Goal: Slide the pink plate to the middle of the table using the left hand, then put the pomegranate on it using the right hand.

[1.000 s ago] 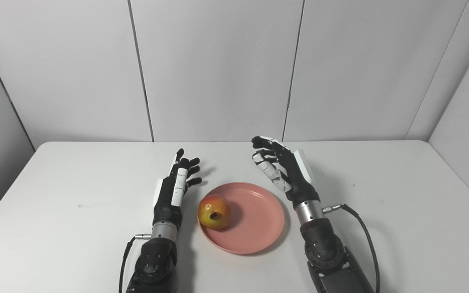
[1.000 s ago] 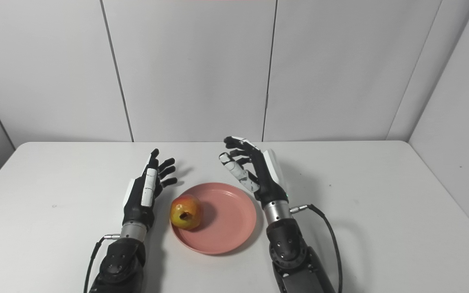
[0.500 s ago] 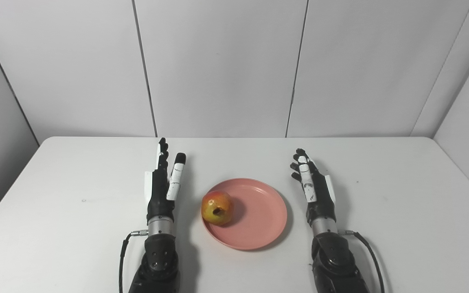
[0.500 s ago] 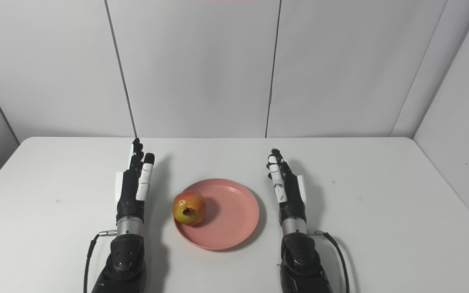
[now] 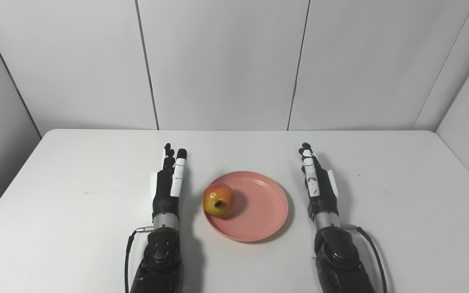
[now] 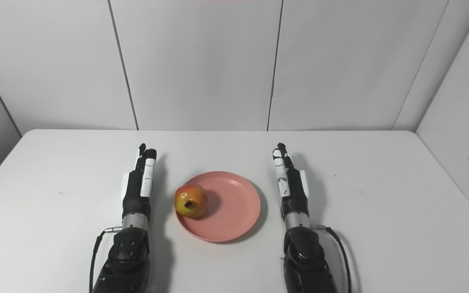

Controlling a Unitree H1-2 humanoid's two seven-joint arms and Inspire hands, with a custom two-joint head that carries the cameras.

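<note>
Though both forearms enter low in the view and reach forward on either side, neither hand holds anything: the left hand (image 5: 168,183) lies flat with its fingers straight and close together, pointing away, and the right hand (image 5: 319,185) mirrors it, extended, empty and apart from everything. Between them sits the pink plate (image 5: 263,211), just beside the left hand's inner edge and a little farther from the right hand's, near the middle of the table (image 5: 55,195). The pomegranate (image 5: 218,200) rests on the plate's left part, right at the rim nearest the left hand, its dark calyx facing the camera. Judged from this layout, both steps look done and the hands seem parked. The risk that remains is the fruit's spot: it is round and sits at the edge, so a nudge from the left hand or a jolt to the table could roll it off onto the tabletop. Beyond the fingertips lie bare table and grey wall panels (image 5: 222,61).
</note>
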